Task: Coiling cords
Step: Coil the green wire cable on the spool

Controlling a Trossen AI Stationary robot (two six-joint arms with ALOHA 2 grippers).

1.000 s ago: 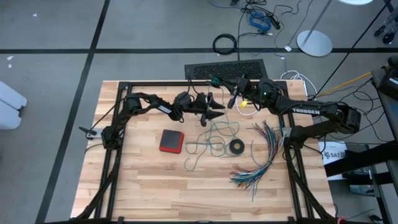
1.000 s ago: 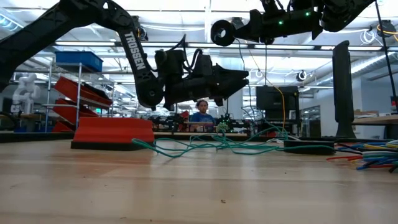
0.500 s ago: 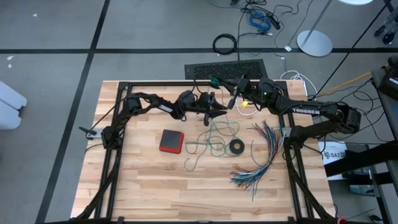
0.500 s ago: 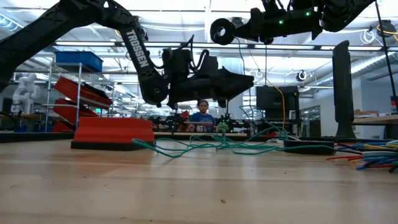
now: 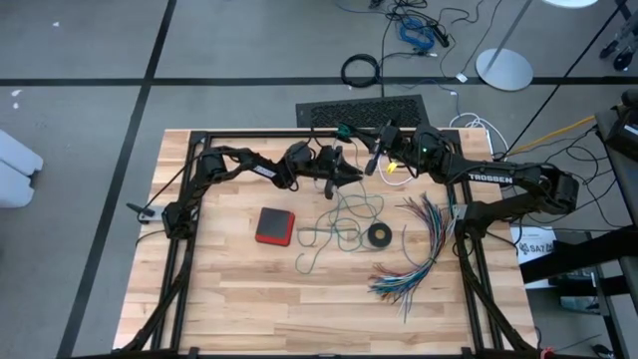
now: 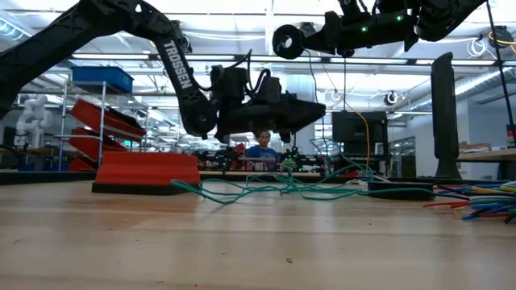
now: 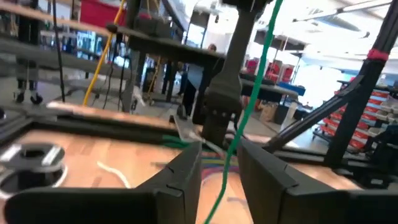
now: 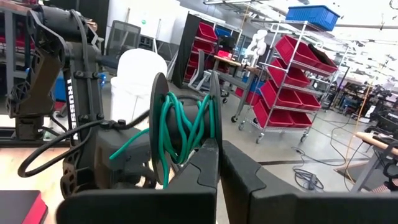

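A: Left end effector (image 5: 351,177) is hovering above the far middle of the worktop (image 5: 229,289), fingers (image 7: 180,171) narrowly parted with the teal-green cord (image 7: 239,127) running up between them (I cannot tell whether the pads are touching it).

B: And the right end effector (image 8: 217,163)?

A: Pressed together on a spool (image 8: 183,127) wound with green turns, held high above and beyond the left one. The strand is climbing steeply from the loose tangle (image 5: 344,221) lying nearer on the worktop, up toward that spool.

B: So the left arm is the nearer one.

A: Yes, reaching rightward, wrist roughly level, straddling the cord crosswise. The white cord? A pale strand is lying on the worktop (image 7: 115,174).
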